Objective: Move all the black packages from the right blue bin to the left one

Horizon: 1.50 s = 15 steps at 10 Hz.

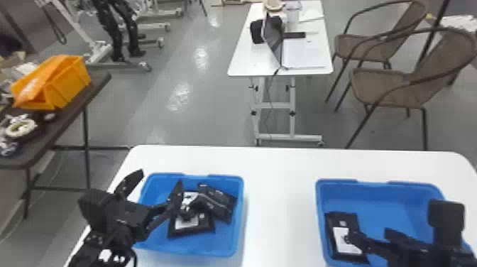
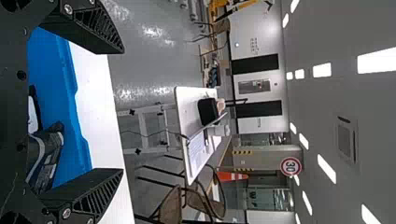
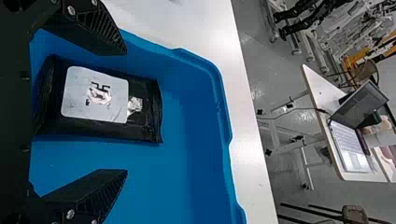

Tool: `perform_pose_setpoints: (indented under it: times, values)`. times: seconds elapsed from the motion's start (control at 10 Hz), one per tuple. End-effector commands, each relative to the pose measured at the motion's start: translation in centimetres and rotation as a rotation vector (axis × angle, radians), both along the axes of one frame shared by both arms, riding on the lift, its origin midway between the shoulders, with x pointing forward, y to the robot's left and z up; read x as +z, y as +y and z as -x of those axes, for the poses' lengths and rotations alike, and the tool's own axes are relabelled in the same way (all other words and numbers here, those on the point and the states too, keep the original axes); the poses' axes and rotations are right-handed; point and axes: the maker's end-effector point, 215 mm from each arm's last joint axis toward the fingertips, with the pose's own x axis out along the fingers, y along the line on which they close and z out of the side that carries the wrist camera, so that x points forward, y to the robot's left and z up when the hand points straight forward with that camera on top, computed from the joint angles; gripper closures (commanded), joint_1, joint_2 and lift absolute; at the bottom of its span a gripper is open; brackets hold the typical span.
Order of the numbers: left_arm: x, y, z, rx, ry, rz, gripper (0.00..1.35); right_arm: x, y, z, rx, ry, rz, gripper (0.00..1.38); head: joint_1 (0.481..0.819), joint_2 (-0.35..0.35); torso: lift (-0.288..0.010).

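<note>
We had a white table [image 1: 280, 177] with rounded far corners before us, the left blue bin [image 1: 213, 246] and the right blue bin [image 1: 390, 213] set apart on it. Beyond, on grey floor [image 1: 198, 120], we saw a smaller white table [image 1: 239, 67] bearing a laptop [image 1: 273, 35], with brown armchairs [image 1: 390, 85] to its right; a dark table [image 1: 16, 158] on the left held an orange bin [image 1: 72, 85]. The left wrist view also caught a traffic cone [image 2: 231, 176].

In the right bin, the black package [image 1: 337, 220] lay flat along the left wall, white label up. Its long axis ran roughly near to far, the far end leaning slightly left. In the left bin, a labelled package [image 1: 207, 223] lay flat under another black package [image 1: 221, 206], which slanted from far left to near right.

Our right arm came in from the lower right, its gripper [image 1: 369, 235] low over the package in the right bin, fingers parted and nothing held. Our left arm rose from the lower left; its gripper [image 1: 160, 178] stood spread and unloaded at the left bin's left side, one finger over the bin.
</note>
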Motion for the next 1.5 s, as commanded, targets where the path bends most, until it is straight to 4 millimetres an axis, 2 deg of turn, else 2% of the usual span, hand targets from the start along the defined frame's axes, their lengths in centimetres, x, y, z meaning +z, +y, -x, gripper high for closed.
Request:
perform_pose_setpoints:
  times: [0.0,0.1,0.2,0.4,0.5,0.7,1.0,1.1,1.3,1.4]
  values:
    - [0.0,-0.1,0.0,0.001,-0.001,0.003,0.12,-1.2,0.9,0.3,0.004,0.03,-0.018,0.12,0.695,0.176,-0.041]
    - [0.0,-0.1,0.0,0.0,-0.003,0.003,0.12,-2.2,1.8,0.8,0.008,0.055,-0.041,0.12,0.695,0.181,-0.041]
    - [0.1,-0.1,-0.1,0.0,-0.004,0.002,0.12,-2.3,2.5,0.9,0.02,0.06,-0.037,0.12,0.695,0.192,-0.041]
    - [0.1,-0.1,-0.1,0.0,-0.007,0.006,0.12,-2.8,2.2,0.6,0.01,0.069,-0.025,0.12,0.695,0.205,-0.041]
    - [0.0,-0.1,0.0,0.001,-0.005,0.01,0.12,-2.8,2.7,0.4,0.018,0.07,-0.026,0.17,0.695,0.206,-0.041]
    - [-0.1,-0.1,0.0,0.001,-0.003,0.01,0.12,-4.3,3.4,1.2,0.01,0.119,-0.073,0.57,0.695,0.209,-0.041]
    - [-0.2,-0.1,0.2,0.0,-0.004,0.011,0.12,-4.9,3.6,2.0,-0.006,0.153,-0.109,0.78,0.695,0.223,-0.041]
    - [-0.3,-0.1,0.2,0.001,-0.003,0.014,0.12,-5.0,3.6,2.4,-0.017,0.162,-0.127,1.11,0.695,0.224,-0.041]
    - [-0.3,-0.1,0.2,0.001,-0.003,0.019,0.12,-2.9,3.5,1.7,-0.058,0.105,-0.156,1.1,0.695,0.226,-0.041]
    - [-0.2,-0.1,0.2,0.001,-0.006,0.024,0.12,-1.4,2.8,1.1,-0.078,0.052,-0.129,1.1,0.695,0.224,-0.041]
